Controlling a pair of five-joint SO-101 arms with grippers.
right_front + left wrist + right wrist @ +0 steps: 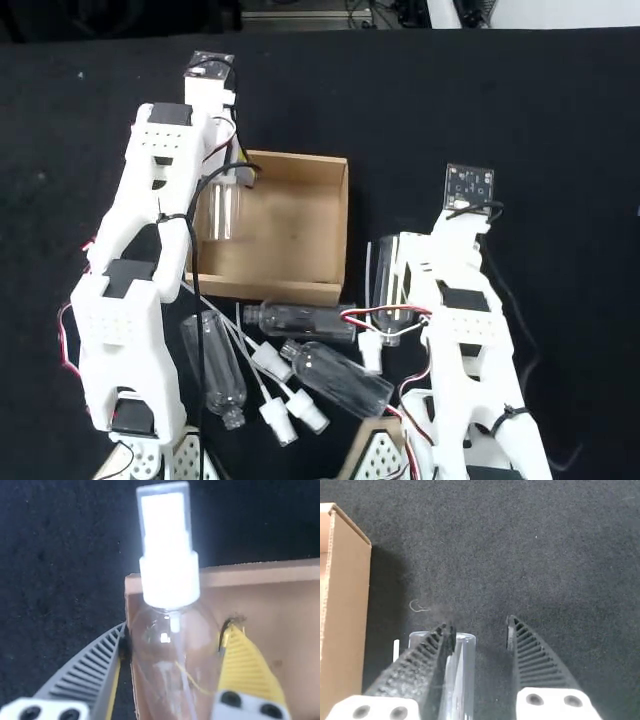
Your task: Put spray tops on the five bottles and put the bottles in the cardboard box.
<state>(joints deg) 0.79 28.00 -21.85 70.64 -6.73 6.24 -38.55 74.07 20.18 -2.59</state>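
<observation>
Nearest the arm bases, on the near side of the cardboard box [295,230], three bare bottles [215,372] [300,320] [340,380] are lying on the black cloth [560,150]. Three loose spray tops [270,360] [282,422] [308,410] are lying in among them.

Just off the box's right wall, a fourth bottle [386,290] is lying flat. The right gripper [480,625] is hovering over it with its fingers spread apart, not clamping anything, and one finger is sitting right over the bottle. A white top [371,350] is lying at that bottle's near end, and I can't tell if it's screwed on.

Further back, the left gripper [175,627] is squeezing a fifth bottle [165,680] that's wearing its sprayer [167,565]. It's holding the bottle over the box's left side, sprayer pointing past the far wall. Can't tell if it's touching the box floor.
</observation>
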